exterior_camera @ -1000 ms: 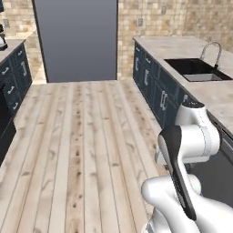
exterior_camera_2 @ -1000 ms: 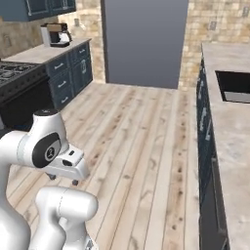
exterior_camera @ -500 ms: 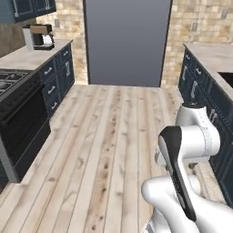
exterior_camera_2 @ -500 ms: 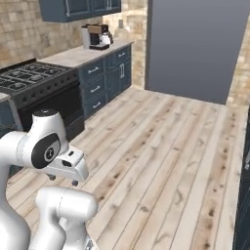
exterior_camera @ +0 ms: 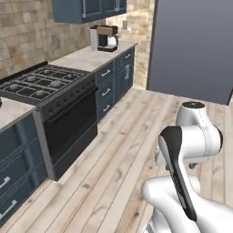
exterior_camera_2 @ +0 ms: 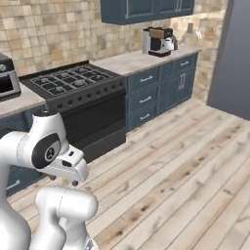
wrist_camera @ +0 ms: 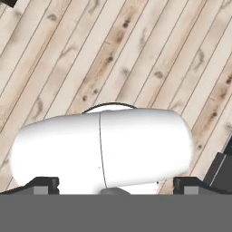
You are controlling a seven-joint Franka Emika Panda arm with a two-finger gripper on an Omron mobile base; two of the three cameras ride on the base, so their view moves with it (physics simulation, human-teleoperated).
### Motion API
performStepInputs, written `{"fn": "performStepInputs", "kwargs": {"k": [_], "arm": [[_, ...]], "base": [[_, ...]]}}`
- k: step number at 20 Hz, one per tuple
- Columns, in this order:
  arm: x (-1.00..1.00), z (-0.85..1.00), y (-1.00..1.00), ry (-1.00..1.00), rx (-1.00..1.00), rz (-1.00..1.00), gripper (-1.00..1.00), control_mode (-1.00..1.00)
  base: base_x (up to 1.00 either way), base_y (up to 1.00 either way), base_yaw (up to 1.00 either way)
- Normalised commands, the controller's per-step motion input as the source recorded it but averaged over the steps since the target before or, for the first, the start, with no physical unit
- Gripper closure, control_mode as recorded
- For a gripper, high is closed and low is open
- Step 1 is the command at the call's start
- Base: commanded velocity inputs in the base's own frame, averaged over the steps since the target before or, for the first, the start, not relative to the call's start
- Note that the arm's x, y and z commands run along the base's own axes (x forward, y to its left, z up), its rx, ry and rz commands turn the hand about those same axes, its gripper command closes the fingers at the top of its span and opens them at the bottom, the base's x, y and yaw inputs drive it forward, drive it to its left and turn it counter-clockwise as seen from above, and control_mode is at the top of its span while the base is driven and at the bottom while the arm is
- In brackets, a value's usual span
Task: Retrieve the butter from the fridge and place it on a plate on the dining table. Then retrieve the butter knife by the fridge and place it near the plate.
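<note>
My gripper (wrist_camera: pixel 116 185) points down at the pale plank floor (wrist_camera: pixel 136 50) in the hand view. Its two dark fingertips (wrist_camera: pixel 45 183) stand far apart at the bottom corners with nothing between them, so it is open. The arm is folded close over the base, with the hand (exterior_camera_2: pixel 69 167) tucked low beside the white shoulder. The butter, the fridge, the plate, the dining table and the butter knife are out of view.
A black stove (exterior_camera: pixel 38 84) (exterior_camera_2: pixel 73 80) sits in a run of blue drawers (exterior_camera: pixel 113 82) on the left. A coffee machine (exterior_camera: pixel 107 38) (exterior_camera_2: pixel 158 40) stands on the counter beyond it. A tall flat grey panel (exterior_camera: pixel 195 45) (exterior_camera_2: pixel 239 58) rises at the far right. Wooden floor (exterior_camera: pixel 118 150) lies ahead.
The whole picture has swung: the base has turned left, from the grey panel and sink counter towards the stove and coffee machine. The arm keeps its folded pose and the gripper stays open.
</note>
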Motion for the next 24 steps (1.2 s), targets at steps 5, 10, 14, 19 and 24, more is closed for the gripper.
{"fn": "performStepInputs", "kwargs": {"k": [5,10,14,19,24], "arm": [[0.0,0.0,0.0,0.0,0.0,0.0,-1.0,1.0],[0.0,0.0,0.0,0.0,0.0,0.0,-1.0,1.0],[0.0,0.0,0.0,0.0,0.0,0.0,-1.0,1.0],[0.0,0.0,0.0,0.0,0.0,0.0,-1.0,1.0],[0.0,0.0,0.0,0.0,0.0,0.0,-1.0,1.0]], "base": [[1.0,0.1,0.74],[0.85,0.1,0.77],[0.7,0.0,0.67],[0.43,-0.21,0.54],[0.43,-0.66,0.52]]}}
